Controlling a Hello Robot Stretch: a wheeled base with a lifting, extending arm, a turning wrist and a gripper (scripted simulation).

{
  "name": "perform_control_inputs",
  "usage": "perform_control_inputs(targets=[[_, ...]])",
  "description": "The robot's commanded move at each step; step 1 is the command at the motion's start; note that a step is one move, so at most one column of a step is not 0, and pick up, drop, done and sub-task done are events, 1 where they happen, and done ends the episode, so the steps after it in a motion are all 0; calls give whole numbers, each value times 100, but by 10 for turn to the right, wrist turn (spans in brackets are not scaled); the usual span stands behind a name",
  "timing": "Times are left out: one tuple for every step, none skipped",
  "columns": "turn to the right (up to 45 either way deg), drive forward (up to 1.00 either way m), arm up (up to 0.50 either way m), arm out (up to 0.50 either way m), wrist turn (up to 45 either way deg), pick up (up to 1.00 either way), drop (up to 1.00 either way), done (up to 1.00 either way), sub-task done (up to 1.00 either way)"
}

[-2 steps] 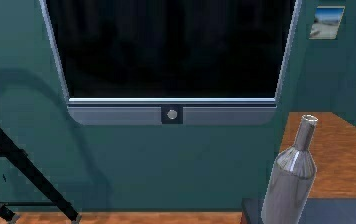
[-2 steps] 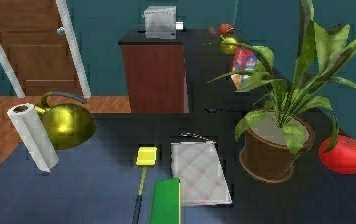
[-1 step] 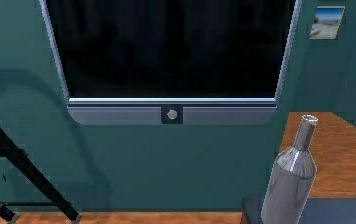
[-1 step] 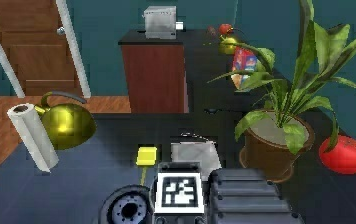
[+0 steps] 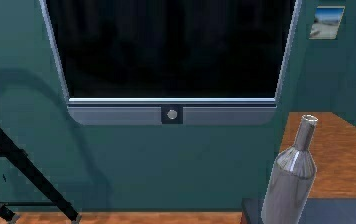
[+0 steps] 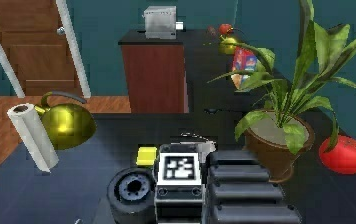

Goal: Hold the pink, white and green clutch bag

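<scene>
My gripper (image 6: 136, 188): low in the arm side view, left of the white marker square (image 6: 179, 167), over a dark tabletop (image 6: 96, 152). I can't make out its far end, so I cannot tell whether it holds anything.
Close by: a small yellow thing (image 6: 146, 155) just beyond it; a paper roll (image 6: 33, 138) and a round gold pot (image 6: 66, 125) off to the left.
Plant (image 6: 286, 110): in a brown pot to the right, with its leaves crossing part of the bag.
Clutch bag (image 6: 244, 65): a red and blue patch that I take for it, on the dark counter (image 6: 211, 78) farther out.
Bearing: up and right of my gripper, well apart, past the plant's leaves.
Long axis: looks taller than wide, but I'm not sure.
Coming move, as I judge it: reach outward and rightward, keeping left of the plant.
</scene>
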Motion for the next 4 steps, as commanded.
perform_control_inputs(targets=[[0,0,0,0,450,0,0,0,0],[0,0,0,0,450,0,0,0,0],[0,0,0,0,450,0,0,0,0],[0,0,0,0,450,0,0,0,0]])
